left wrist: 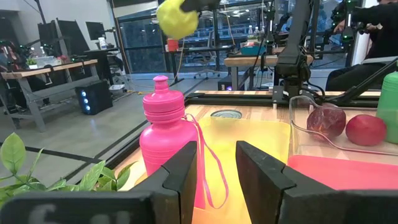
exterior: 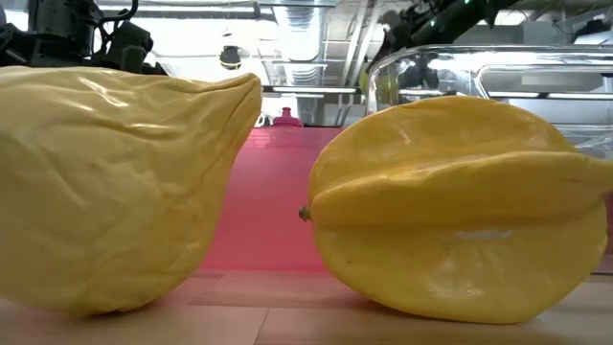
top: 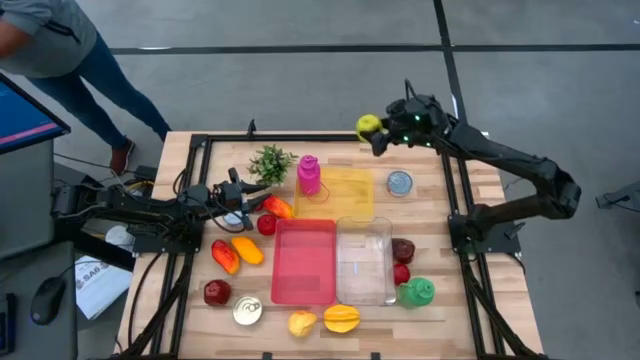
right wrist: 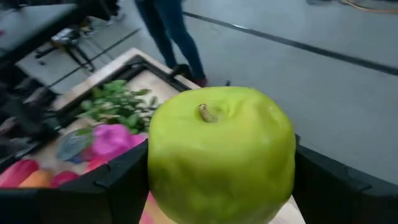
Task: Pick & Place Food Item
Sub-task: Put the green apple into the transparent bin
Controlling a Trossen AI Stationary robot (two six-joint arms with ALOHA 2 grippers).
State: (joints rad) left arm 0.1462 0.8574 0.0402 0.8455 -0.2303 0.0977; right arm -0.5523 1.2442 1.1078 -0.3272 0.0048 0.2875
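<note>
Starfruit (exterior: 450, 225) and a yellow fruit (exterior: 115, 182) sit closest to the low camera, at the table's (top: 500, 300) 6 o'clock edge. Green apple (right wrist: 221, 155): pinched between the right gripper's (top: 378, 135) spread jaws, held above the table's 1 o'clock edge, beyond the yellow tray (top: 350, 195). Left gripper (top: 243, 196): at 9 o'clock, jaws slightly apart and empty, facing the pink bottle (left wrist: 169, 134).

low view: lemon (exterior: 115, 192) cut off left | starfruit (exterior: 460, 220) cut off right
</note>
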